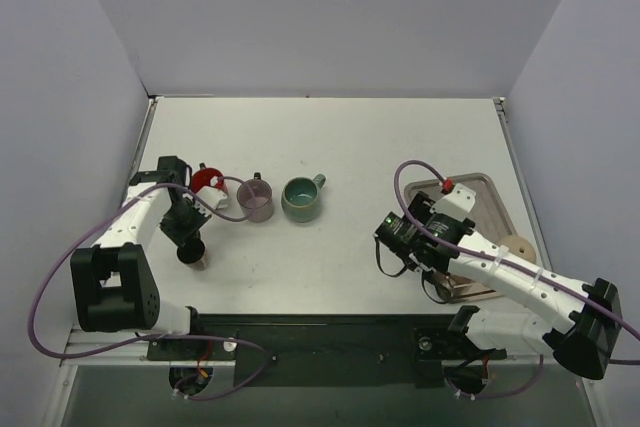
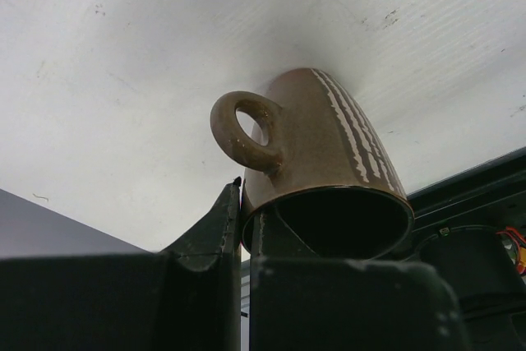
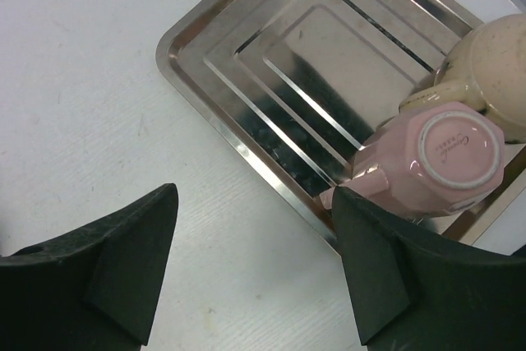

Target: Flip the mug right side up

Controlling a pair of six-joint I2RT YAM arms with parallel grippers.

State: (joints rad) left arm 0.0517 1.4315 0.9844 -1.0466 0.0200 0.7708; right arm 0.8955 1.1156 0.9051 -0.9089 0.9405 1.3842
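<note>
my left gripper [image 2: 245, 207] pinches the rim of the brown mug [image 2: 329, 145], its mouth facing me and its base toward the surface [image 2: 123, 80]; my right gripper [image 3: 255, 260] hangs wide, empty.

The white table [image 1: 330, 137] carries two mugs standing upright side by side left of its middle. One is a purple mug [image 1: 255, 200] and the other a grey-green mug [image 1: 301, 199], which has a paler glaze inside and its handle turned toward the far right. Just left of the purple one sits a small red and white thing [image 1: 208, 180], half hidden, so I cannot tell what it is. Over on the right lies a shiny metal tray [image 3: 271, 47] with a stepped floor. At the tray's edge a pink mug [image 3: 436, 158] sits bottom up, a printed mark on its base. A cream mug [image 3: 493, 63] presses against it, and how that one is turned I cannot make out.
</note>
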